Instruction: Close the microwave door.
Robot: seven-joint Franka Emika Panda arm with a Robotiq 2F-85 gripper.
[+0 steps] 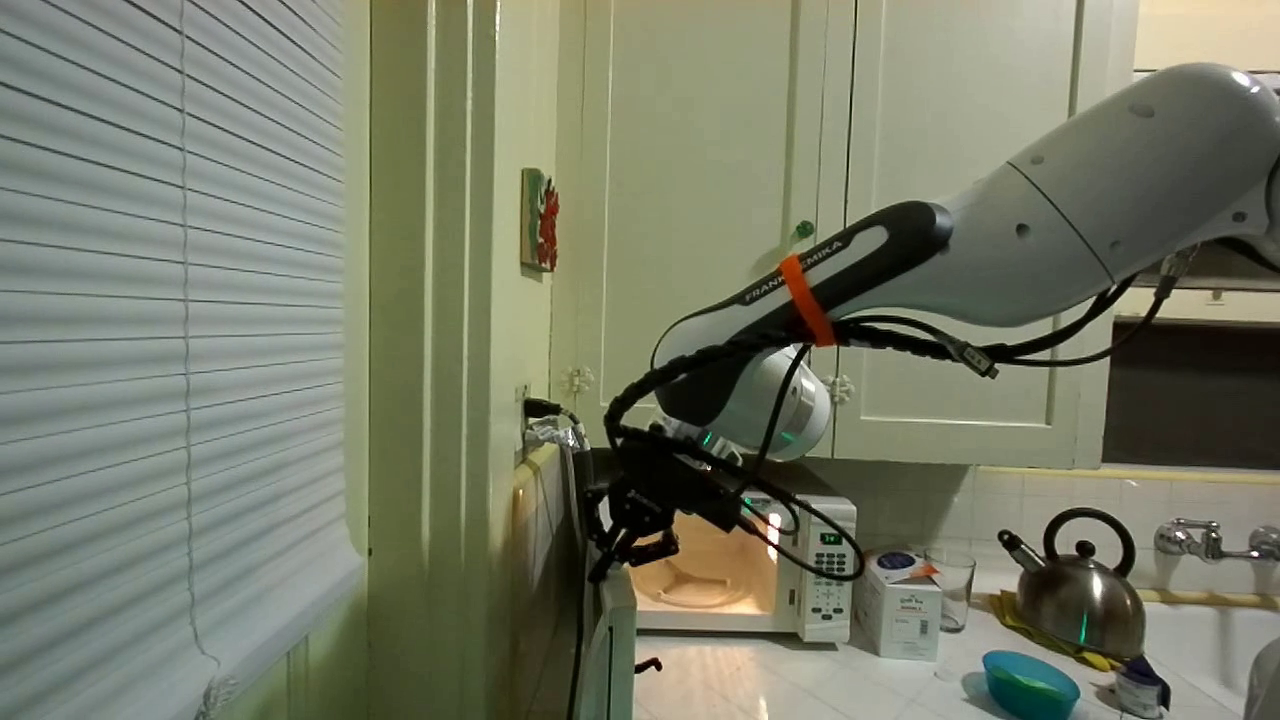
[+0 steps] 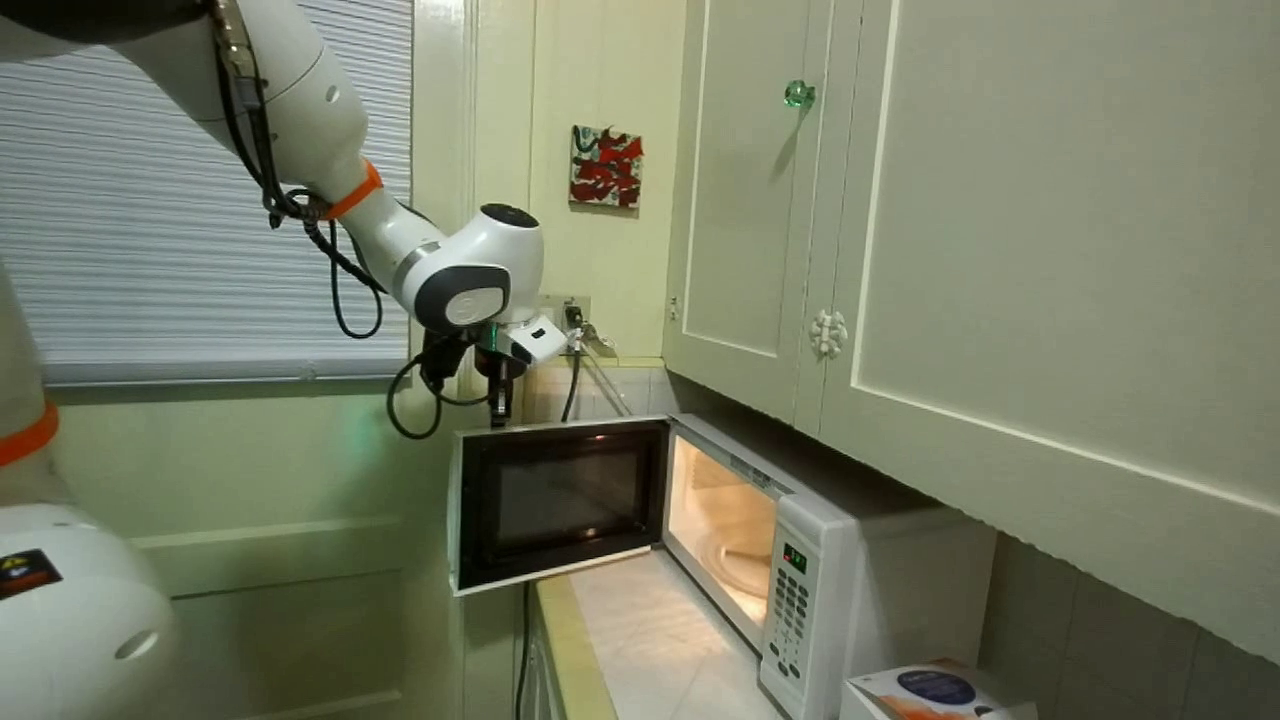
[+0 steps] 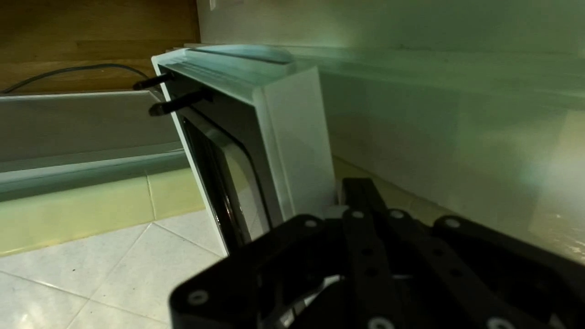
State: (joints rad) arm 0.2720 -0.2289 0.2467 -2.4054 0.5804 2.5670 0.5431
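The white microwave (image 1: 826,585) stands on the counter with its lit inside showing; it also shows in an exterior view (image 2: 818,600). Its white-framed, dark-windowed door (image 2: 570,490) is swung wide open in both exterior views. In an exterior view the door (image 1: 614,640) is seen nearly edge-on. In the wrist view the door (image 3: 299,146) lies left of the fingers. My gripper (image 3: 361,185) is shut, its fingertips together and empty, close beside the door's outer face on the wall side. In an exterior view the gripper (image 2: 500,418) is at the door's top edge, its tips hidden behind it.
The wall (image 3: 457,151) is close on the gripper's outer side, with a plugged-in cord (image 2: 572,385). Cabinets (image 2: 1050,300) hang above the microwave. A white box (image 1: 903,610), a glass (image 1: 955,590), a kettle (image 1: 1082,600) and a blue bowl (image 1: 1030,685) stand on the counter.
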